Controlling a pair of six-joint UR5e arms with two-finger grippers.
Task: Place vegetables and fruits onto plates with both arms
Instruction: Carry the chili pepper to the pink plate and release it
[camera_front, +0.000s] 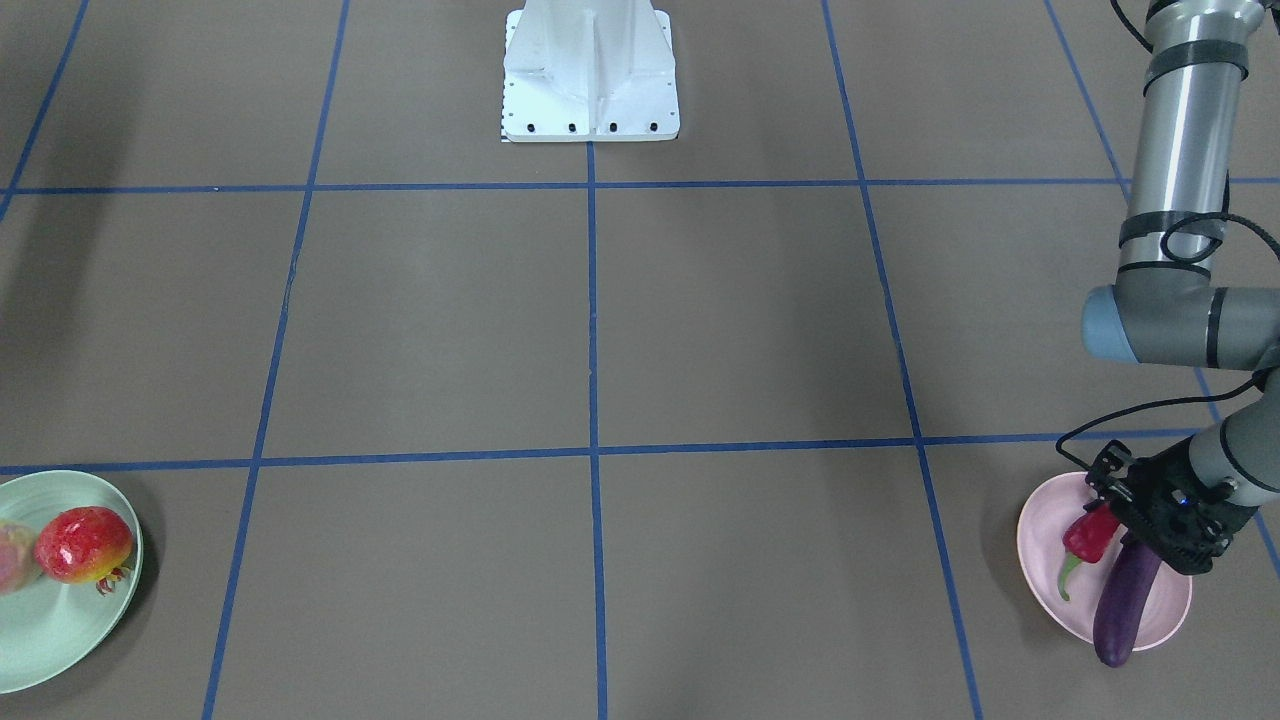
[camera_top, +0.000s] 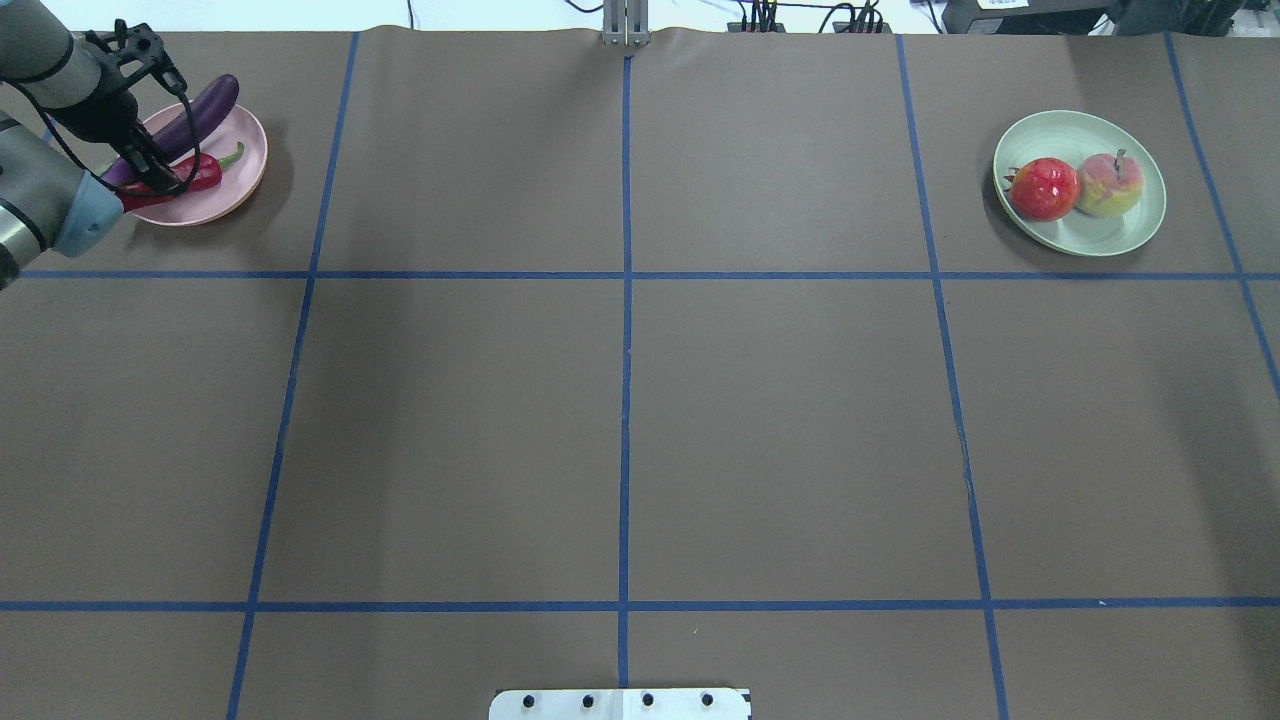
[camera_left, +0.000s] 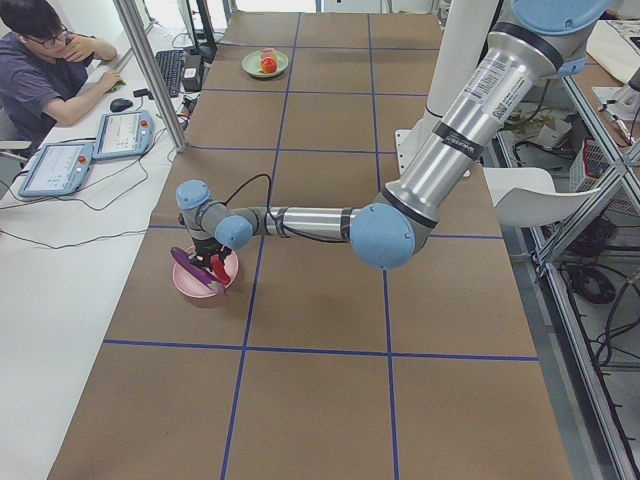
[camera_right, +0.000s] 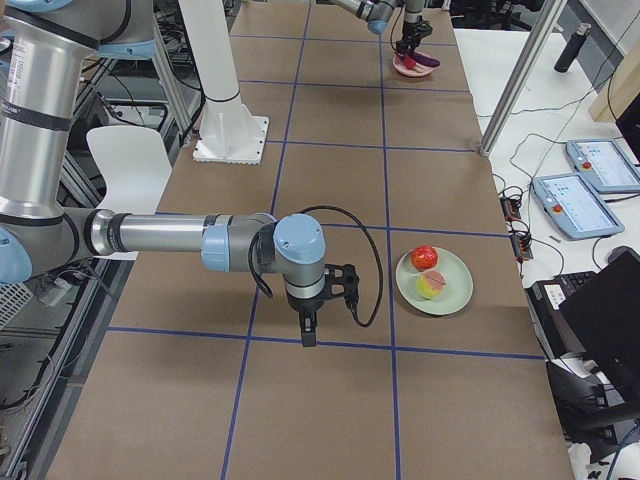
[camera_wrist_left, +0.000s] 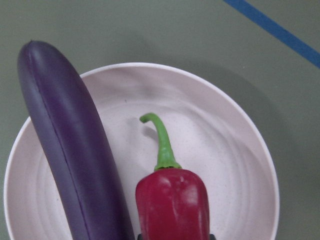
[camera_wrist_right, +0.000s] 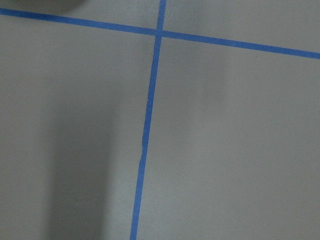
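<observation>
Where I stand, at the robot's right end of the counter (camera_right: 300, 420), the right gripper (camera_right: 308, 330) hangs nearest me, pointing down over bare brown surface close to a blue tape line (camera_wrist_right: 147, 110). It is spread wide open. Near it sits the mint green plate (camera_top: 1100, 235), with the pomegranate (camera_top: 1044, 189) and the peach (camera_top: 1109, 185) touching side by side on it. Far down at the other end, the left gripper (camera_top: 155, 175) hangs low over the pink plate (camera_wrist_left: 235, 150), at the thick end of the chili pepper (camera_wrist_left: 172, 205). I cannot tell whether it pinches the pepper. The eggplant (camera_wrist_left: 70, 150) lies just beside the pepper, its rounded tip overhanging the rim.
</observation>
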